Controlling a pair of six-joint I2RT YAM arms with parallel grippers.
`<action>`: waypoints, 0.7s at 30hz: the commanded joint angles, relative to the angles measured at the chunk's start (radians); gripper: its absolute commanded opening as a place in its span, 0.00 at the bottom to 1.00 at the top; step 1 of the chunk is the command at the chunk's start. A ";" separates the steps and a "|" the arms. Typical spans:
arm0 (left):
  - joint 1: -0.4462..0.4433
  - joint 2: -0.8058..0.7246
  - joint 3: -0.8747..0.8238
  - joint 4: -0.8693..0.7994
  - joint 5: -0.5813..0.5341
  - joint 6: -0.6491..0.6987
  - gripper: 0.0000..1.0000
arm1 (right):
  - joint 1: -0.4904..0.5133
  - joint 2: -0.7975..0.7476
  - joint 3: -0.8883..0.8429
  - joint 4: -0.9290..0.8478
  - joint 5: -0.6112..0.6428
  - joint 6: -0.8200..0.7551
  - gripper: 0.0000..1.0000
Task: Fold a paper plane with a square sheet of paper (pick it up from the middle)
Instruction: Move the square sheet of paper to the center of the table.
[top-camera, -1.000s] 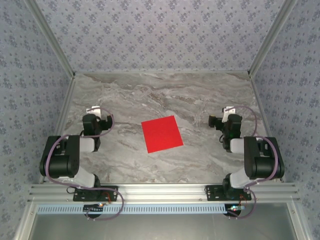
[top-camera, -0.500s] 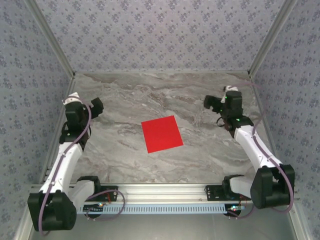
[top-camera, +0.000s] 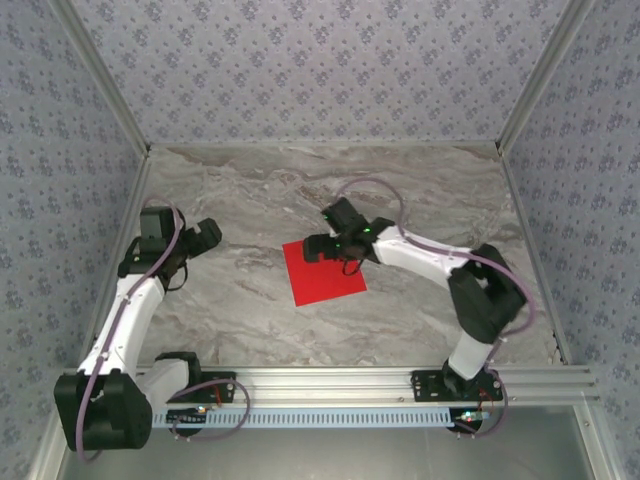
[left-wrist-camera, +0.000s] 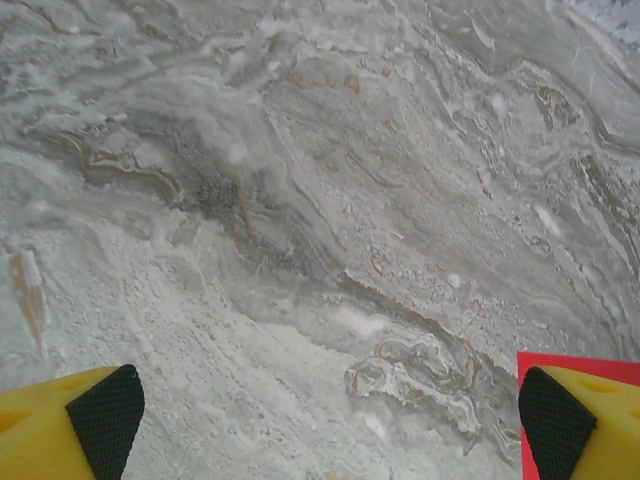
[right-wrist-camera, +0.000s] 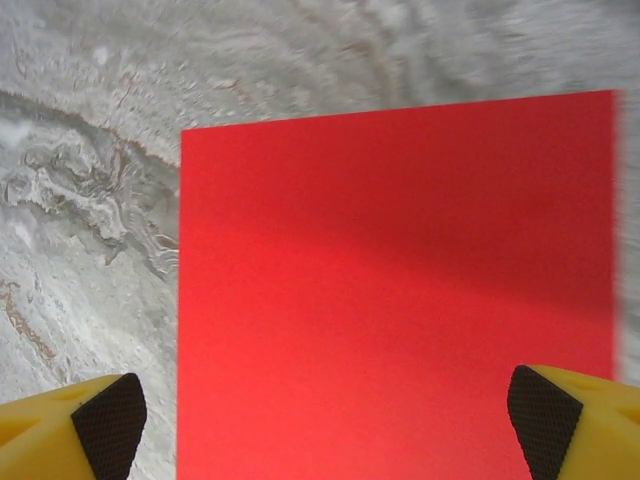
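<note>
Bright, even, diffuse light fills the overhead view. The grey veined marble tabletop (top-camera: 420, 190) shows no glare and only faint, soft-edged shadows around the thin bright red square sheet of paper (top-camera: 320, 285). In the right wrist view a broad soft shadow darkens the sheet's far part and fades toward its near edge, where the red is more vivid. The sheet's right edge is smeared there, and the marble beyond its far edge is streaked with motion blur. In the left wrist view the marble left of the sheet's corner is fairly sharp, turning paler and slightly washed out farther away.
</note>
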 joint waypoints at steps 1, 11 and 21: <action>-0.006 0.003 0.027 -0.014 0.048 0.005 0.99 | 0.038 0.108 0.128 -0.104 0.034 0.032 0.95; -0.009 0.028 0.023 -0.021 0.049 0.000 0.99 | 0.061 0.285 0.235 -0.166 0.012 0.039 0.94; -0.046 0.109 0.030 0.070 0.130 -0.065 0.99 | 0.055 0.288 0.144 -0.166 -0.025 0.033 0.94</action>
